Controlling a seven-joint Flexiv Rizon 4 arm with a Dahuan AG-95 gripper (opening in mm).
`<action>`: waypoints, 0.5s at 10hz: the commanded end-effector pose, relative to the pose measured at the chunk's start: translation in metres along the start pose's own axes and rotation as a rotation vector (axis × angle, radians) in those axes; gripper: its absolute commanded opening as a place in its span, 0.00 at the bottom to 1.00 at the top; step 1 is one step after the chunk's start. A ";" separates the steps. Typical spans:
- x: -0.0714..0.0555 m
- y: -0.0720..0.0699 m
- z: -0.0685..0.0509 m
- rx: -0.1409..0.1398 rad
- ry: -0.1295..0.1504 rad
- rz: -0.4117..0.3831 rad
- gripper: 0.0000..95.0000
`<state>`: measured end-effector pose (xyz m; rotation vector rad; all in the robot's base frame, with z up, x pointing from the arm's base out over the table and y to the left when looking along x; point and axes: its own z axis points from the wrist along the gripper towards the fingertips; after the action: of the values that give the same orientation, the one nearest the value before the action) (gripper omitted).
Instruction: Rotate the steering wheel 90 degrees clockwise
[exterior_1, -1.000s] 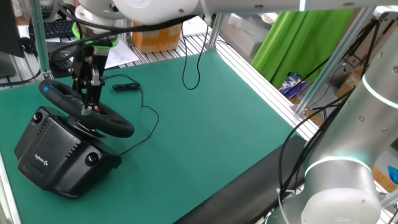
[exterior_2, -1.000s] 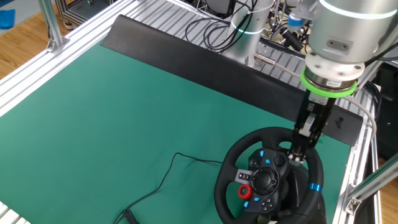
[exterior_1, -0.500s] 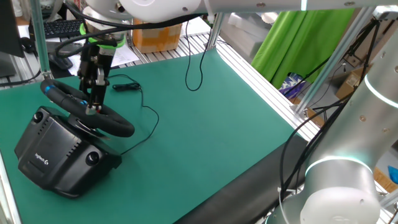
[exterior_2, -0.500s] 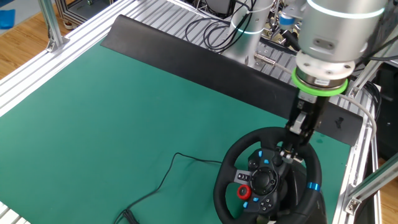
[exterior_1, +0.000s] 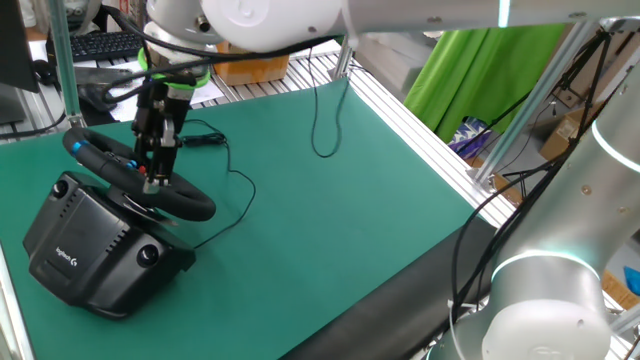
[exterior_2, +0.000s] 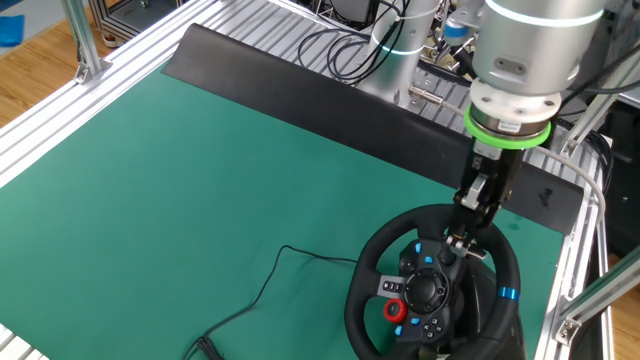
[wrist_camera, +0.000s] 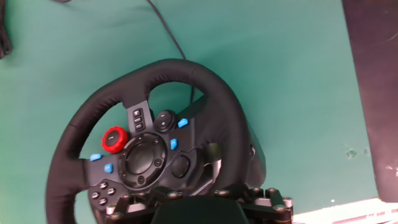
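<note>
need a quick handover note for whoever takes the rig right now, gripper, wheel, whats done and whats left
Gripper: open, pointing steeply down, fingertips at the steering wheel rim on the side toward the black strip. In the hand view the rim runs past the fingers; whether they touch it cannot be told.
Wheel: on its black base at one corner of the green mat; its cable trails over the mat.
Done: gripper brought to the rim.
Left: the 90 degree clockwise turn looks unfinished; the blue stripe sits off to one side.
</note>
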<state>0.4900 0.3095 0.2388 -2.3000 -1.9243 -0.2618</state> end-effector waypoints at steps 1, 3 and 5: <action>-0.003 -0.008 0.005 -0.013 -0.003 -0.001 0.80; -0.005 -0.016 0.011 -0.023 -0.024 -0.022 0.60; -0.009 -0.022 0.016 -0.028 -0.022 -0.042 0.00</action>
<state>0.4691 0.3099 0.2183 -2.2873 -1.9950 -0.2683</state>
